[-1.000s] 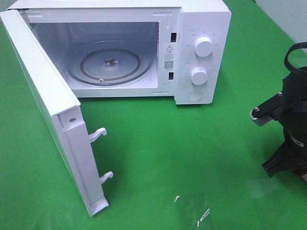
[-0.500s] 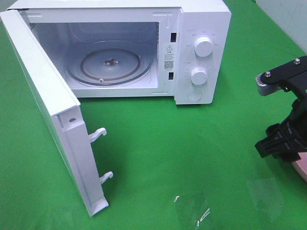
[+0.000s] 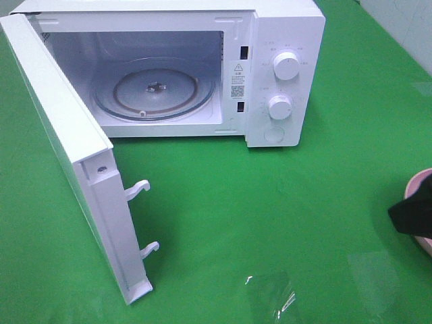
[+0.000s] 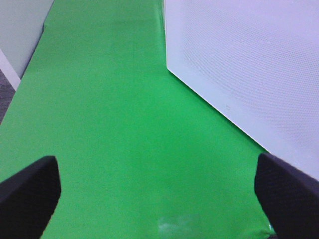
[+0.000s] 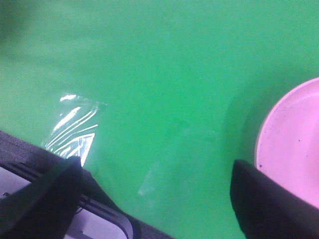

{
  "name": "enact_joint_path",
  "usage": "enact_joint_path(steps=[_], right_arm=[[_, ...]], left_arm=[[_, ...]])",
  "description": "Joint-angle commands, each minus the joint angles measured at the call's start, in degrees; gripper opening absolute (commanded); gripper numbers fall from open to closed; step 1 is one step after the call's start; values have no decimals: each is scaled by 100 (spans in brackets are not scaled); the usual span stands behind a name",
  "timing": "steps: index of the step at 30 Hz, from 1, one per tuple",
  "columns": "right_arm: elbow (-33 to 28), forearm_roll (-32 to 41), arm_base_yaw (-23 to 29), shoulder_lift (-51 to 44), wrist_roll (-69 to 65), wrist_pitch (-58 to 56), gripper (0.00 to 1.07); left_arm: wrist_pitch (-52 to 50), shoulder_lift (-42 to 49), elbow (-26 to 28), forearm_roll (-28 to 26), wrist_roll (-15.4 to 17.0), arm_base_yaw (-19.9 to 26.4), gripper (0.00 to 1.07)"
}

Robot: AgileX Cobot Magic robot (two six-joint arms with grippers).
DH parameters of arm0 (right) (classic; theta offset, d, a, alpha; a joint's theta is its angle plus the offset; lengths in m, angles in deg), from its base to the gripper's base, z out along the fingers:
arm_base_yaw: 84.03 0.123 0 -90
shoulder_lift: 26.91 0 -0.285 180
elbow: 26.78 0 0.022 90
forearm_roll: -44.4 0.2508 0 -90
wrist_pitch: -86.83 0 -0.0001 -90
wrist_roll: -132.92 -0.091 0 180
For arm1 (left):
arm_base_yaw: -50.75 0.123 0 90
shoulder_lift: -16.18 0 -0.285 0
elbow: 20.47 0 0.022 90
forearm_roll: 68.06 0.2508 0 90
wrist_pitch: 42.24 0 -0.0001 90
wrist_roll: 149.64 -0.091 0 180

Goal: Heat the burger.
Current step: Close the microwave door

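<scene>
Both grippers stood open and empty; the burger was not in any view.

The right gripper point(image 5: 154, 199) had its jaws spread wide over bare green cloth, with the pink plate point(image 5: 294, 149) at its 3 o'clock; the left gripper point(image 4: 157, 191), wider still, faced cloth beside the microwave door point(image 4: 249, 74). In the high view the microwave point(image 3: 283, 40) sat at 12 o'clock, door swung open toward 9, its glass turntable point(image 3: 154, 88) bare. Judged from this, only the opening was done: fetching the burger, loading, shutting and setting a dial point(image 3: 286, 67) remained. A clear film scrap point(image 3: 270, 297) at 6 o'clock lay near the route.
</scene>
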Motion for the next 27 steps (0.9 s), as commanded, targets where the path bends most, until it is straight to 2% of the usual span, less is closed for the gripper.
enact_joint_path(steps=[1, 13, 16, 20, 21, 22, 23, 24, 26, 27], right_arm=[[-29, 40, 6, -688, 166, -659, 76], [-34, 86, 6, -2217, 109, -1175, 76], [-46, 86, -11, -2326, 109, -1169, 76], [-218, 74, -350, -2710, 149, -1077, 76], [-367, 80, -647, -2928, 201, -997, 76], [-367, 80, -647, -2928, 201, -997, 76], [-521, 86, -963, -3180, 269, -882, 76], [-521, 86, -963, -3180, 269, -882, 76], [-739, 115, -1507, -3718, 281, -647, 76], [-739, 115, -1507, -3718, 281, -647, 76]], left_arm=[[-74, 34, -17, -11, 0, 23, 98], [-74, 34, -17, -11, 0, 23, 98], [-74, 34, -17, -11, 0, 23, 98], [-74, 34, -17, -11, 0, 23, 98], [-74, 34, -17, -11, 0, 23, 98], [-74, 34, -17, -11, 0, 23, 98], [-74, 34, -17, -11, 0, 23, 98], [-74, 34, -17, -11, 0, 23, 98], [-74, 34, -17, -11, 0, 23, 98], [-74, 34, -17, -11, 0, 23, 98]])
